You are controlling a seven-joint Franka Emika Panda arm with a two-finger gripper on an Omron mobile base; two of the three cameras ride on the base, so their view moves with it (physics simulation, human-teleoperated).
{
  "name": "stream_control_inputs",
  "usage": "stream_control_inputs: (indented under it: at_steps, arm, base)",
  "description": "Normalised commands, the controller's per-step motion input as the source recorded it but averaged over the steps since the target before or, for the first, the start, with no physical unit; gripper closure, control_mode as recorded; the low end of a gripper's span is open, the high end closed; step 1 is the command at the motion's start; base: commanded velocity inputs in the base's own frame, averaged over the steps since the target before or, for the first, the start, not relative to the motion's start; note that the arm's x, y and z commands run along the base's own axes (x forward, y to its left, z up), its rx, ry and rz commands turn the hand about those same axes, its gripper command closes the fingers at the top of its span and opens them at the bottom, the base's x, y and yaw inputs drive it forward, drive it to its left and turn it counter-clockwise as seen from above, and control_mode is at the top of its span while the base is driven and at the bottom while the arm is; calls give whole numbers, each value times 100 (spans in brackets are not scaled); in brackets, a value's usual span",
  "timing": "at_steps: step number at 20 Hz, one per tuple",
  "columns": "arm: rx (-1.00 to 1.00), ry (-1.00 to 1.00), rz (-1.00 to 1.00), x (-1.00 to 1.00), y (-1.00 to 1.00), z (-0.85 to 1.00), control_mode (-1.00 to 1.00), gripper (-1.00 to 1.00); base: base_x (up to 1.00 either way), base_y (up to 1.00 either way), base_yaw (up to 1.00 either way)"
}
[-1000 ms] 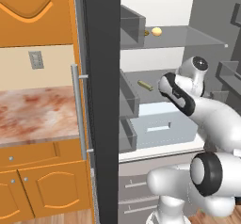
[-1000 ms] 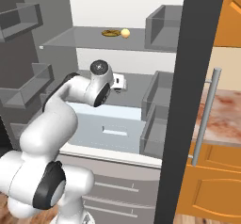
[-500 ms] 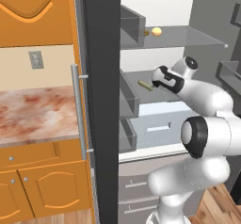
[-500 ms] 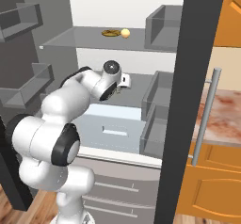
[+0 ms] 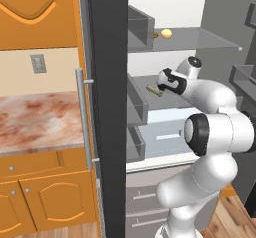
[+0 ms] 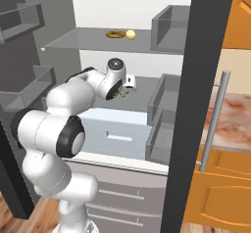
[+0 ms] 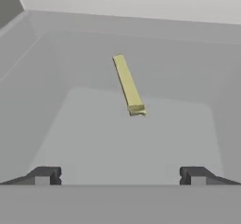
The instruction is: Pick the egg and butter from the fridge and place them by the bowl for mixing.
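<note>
Left base view: tall dark-grey-doored fridge [image 5: 107, 107] stands open, long silver bar handle [image 5: 82, 119] on the door edge; marbled reddish counter [image 5: 40, 124] and orange wooden cabinets [image 5: 35, 197] to its left. White arm reaches into the middle grey shelf; hand [image 5: 161, 83] sits just beside the thin dull olive-yellow butter stick [image 5: 154, 90], fingers hard to make out here. Small rounded pale tan-yellow egg [image 5: 167, 33] lies on the upper glass shelf [image 5: 200, 41], next to a flatter dull-yellow piece [image 5: 156, 35]. Pale blue-white drawer [image 5: 162, 134] under the middle shelf

Right base view: same open fridge, arm bent in from the left, hand [image 6: 123, 91] low over the middle shelf with a bit of the butter at its tip. Egg [image 6: 130, 34] on the upper shelf touching or just beside the flat yellow piece [image 6: 115, 34]. Grey door bins [image 6: 164, 114] on the right, drawer [image 6: 115, 134] below

Hand view: butter [image 7: 128, 85] lies flat on the grey shelf floor [image 7: 117, 138], long and narrow, running away from the camera, ahead of the hand [image 7: 120, 175] and between the lines of its fingers. Two dark fingertips [image 7: 44, 175] spread wide, pinching nothing, apart from the butter
</note>
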Motion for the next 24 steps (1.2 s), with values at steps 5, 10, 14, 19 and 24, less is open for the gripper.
stream_control_inputs:
  at_steps: [5,10,14,19,24]
  arm:
    - [0,0,1,15,1,-27,-100,-100]
    - [0,0,0,34,0,-13,-100,-100]
    - [0,0,0,43,0,-5,-100,-100]
    - [0,0,0,44,0,-8,-100,-100]
    - [0,0,0,51,0,-19,-100,-100]
  base:
    - [0,0,0]
    - [0,0,0]
    - [0,0,0]
    - [0,0,0]
    - [0,0,0]
